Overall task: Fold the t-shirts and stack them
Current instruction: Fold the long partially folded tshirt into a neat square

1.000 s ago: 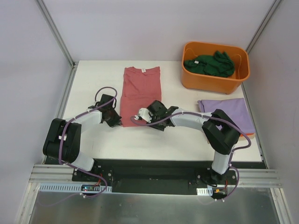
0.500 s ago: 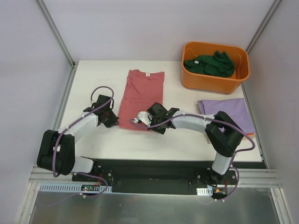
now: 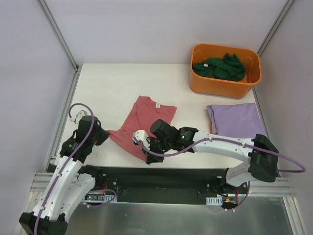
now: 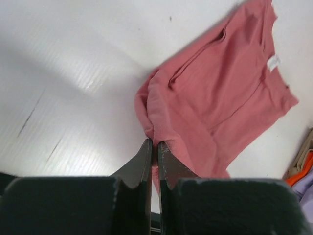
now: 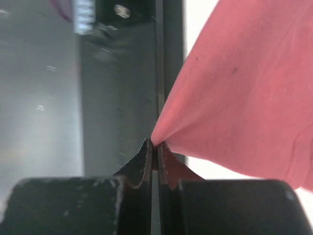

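Note:
The dusty red-pink t-shirt point(image 3: 142, 120) lies skewed on the table, folded lengthwise and pulled toward the near edge. My left gripper point(image 3: 105, 135) is shut on its near-left corner point(image 4: 152, 125). My right gripper point(image 3: 149, 156) is shut on its near-right corner point(image 5: 171, 128), held at the table's front edge. A lavender-purple t-shirt point(image 3: 237, 119) lies folded at the right, with a sliver of orange cloth point(image 3: 263, 141) under it. A dark green t-shirt point(image 3: 219, 67) sits crumpled in the orange tub point(image 3: 225, 84).
The orange tub stands at the back right corner. The table's front edge and the black base rail point(image 3: 161, 175) lie just below my right gripper. White walls and metal posts enclose the table point(image 3: 107, 88).
Both grippers have dragged the red-pink shirt toward the near edge, and it has turned askew. The left elbow swung out to the front left; the right gripper moved down to the front edge.

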